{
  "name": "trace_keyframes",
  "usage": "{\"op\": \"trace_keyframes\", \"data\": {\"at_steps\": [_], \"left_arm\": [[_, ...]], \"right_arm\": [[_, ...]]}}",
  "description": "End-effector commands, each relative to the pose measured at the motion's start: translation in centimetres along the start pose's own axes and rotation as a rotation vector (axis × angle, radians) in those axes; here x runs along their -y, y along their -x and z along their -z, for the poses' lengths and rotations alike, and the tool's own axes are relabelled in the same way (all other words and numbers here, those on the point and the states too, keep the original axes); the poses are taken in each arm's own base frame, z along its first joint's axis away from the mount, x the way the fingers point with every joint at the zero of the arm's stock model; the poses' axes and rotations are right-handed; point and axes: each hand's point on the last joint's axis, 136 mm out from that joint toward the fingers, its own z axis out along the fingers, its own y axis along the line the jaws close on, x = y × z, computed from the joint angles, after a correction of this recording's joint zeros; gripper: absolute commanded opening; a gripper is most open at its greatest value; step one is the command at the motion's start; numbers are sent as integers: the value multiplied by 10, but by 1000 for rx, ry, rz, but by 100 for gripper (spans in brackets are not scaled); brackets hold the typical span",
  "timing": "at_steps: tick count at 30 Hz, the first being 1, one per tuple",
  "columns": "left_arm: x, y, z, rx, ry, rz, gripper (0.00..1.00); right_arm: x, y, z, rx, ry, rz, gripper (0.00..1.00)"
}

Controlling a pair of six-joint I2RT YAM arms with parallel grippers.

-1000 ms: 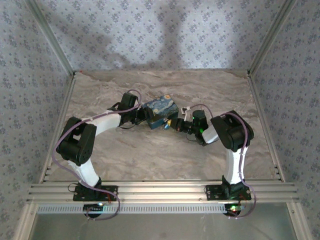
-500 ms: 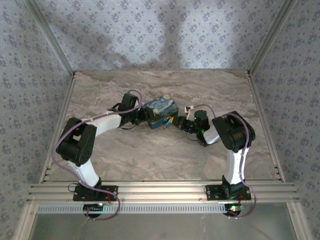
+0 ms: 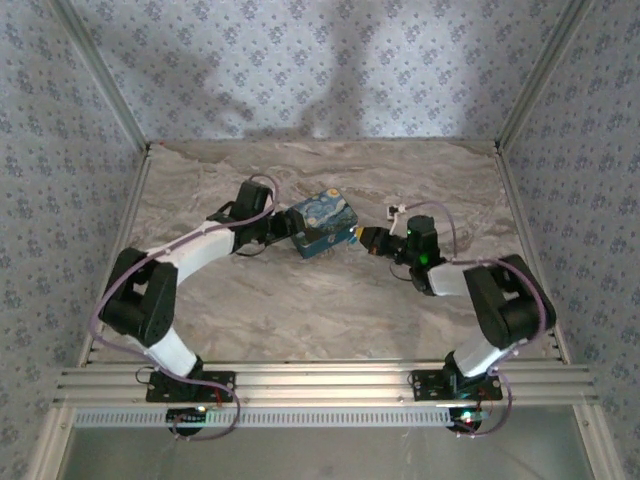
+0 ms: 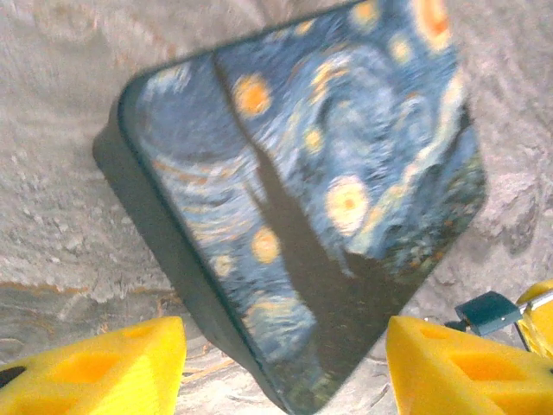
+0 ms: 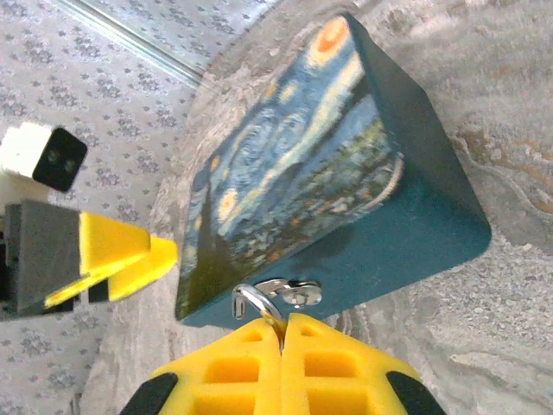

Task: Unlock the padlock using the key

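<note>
Teal padlock [image 4: 488, 311] low beside the front corner of the starry-night box [image 4: 311, 190], long axis lying toward the right gripper [image 5: 282, 333], nearer to that one by far. Right gripper's fingers pressed fully together just below the box's hasp [image 5: 294, 292], the padlock's thin metal shackle pinched in their seam, clear of the hasp. Left gripper [image 4: 283, 346] spread wide astride the box's opposite corner, well apart from the padlock.
</note>
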Motion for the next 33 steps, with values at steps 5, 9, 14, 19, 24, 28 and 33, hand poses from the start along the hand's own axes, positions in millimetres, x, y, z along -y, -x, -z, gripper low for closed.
{"op": "trace_keyframes", "data": {"at_steps": [5,9,14,19,24,28,33], "left_arm": [[12,38,70,260,57,-153,65],[2,43,103,389,99,-193,67],[-21,47,138,526,153,-185,72],[-44,44,159,592,193,-140,75],[-54,39,167,604,209,-118,76],[-54,38,168,597,209,-115,77],[-51,39,170,595,201,-123,77]], "right_arm": [[-15,-32,38,-241,-140,145,1],[-27,-55,57,-379,-193,158,1],[-31,-89,77,-513,-259,124,2],[-16,-129,89,-663,-338,67,1],[3,-149,81,-731,-374,42,1],[6,-151,65,-747,-349,29,1],[9,-150,51,-744,-333,19,8]]}}
